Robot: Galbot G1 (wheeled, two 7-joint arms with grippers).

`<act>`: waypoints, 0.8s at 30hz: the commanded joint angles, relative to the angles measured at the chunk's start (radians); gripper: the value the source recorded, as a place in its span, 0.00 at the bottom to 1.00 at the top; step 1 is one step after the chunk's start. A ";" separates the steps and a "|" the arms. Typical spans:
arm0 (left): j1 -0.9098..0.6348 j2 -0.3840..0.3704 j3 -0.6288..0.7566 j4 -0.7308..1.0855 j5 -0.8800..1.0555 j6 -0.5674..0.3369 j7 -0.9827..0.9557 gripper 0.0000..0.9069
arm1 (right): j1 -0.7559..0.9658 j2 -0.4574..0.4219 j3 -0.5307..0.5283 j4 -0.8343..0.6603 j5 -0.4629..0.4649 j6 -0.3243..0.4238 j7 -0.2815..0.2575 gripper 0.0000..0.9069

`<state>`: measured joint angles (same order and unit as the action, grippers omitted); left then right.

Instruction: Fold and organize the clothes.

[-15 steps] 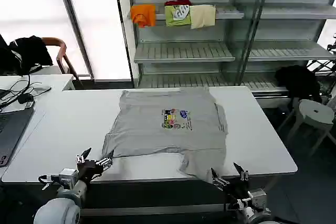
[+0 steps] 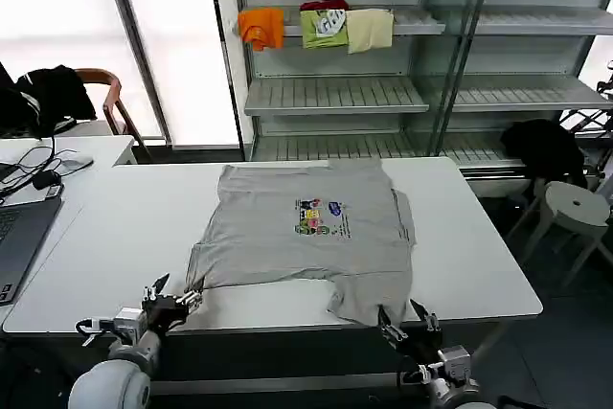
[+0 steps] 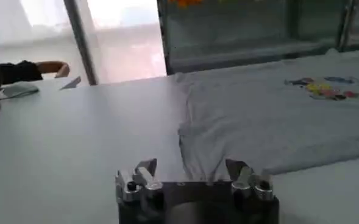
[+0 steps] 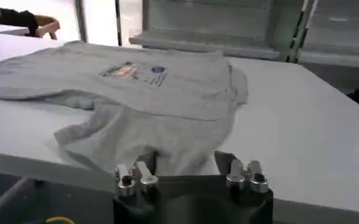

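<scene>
One of the clothes, a light grey short-sleeved shirt (image 2: 306, 237) with a small multicoloured chest print (image 2: 319, 217), lies spread on the white table (image 2: 124, 227). Its near right corner is rumpled at the table's front edge. My left gripper (image 2: 174, 296) is open at the front edge, just short of the shirt's near left sleeve. In the left wrist view the left gripper (image 3: 191, 173) faces the sleeve edge of the shirt (image 3: 270, 115). My right gripper (image 2: 407, 321) is open below the rumpled corner. In the right wrist view the right gripper (image 4: 185, 164) sits close before the shirt (image 4: 155, 91).
Behind the table a metal shelf unit (image 2: 335, 93) holds orange, green and cream folded garments (image 2: 321, 26). A laptop (image 2: 19, 237) and cables lie on a desk at the left, beside a chair with black clothing (image 2: 53, 93). A white stool (image 2: 575, 208) stands at the right.
Both grippers have sunk slightly toward the table's front edge, and the right one has shifted a little left. The shirt has not moved.
</scene>
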<state>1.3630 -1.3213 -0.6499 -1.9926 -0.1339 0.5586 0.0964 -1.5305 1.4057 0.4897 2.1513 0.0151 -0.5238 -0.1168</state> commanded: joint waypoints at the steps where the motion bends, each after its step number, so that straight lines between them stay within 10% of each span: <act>1: 0.008 -0.001 0.007 0.013 0.002 -0.001 0.006 0.02 | -0.001 0.001 -0.007 -0.010 -0.004 0.000 0.000 0.23; 6: 0.015 -0.001 0.009 0.009 -0.001 0.000 0.013 0.02 | -0.006 0.000 -0.007 -0.009 -0.008 0.014 -0.004 0.00; 16: -0.001 -0.013 -0.004 -0.032 -0.106 -0.077 0.018 0.01 | 0.003 0.023 -0.011 0.001 0.039 0.228 0.020 0.00; 24: -0.097 -0.041 -0.014 -0.023 -0.183 -0.098 0.039 0.02 | 0.126 0.037 0.000 -0.023 0.034 0.220 0.043 0.00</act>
<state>1.3437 -1.3474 -0.6577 -2.0181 -0.2253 0.4986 0.1149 -1.4853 1.4354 0.4886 2.1375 0.0387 -0.3678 -0.0888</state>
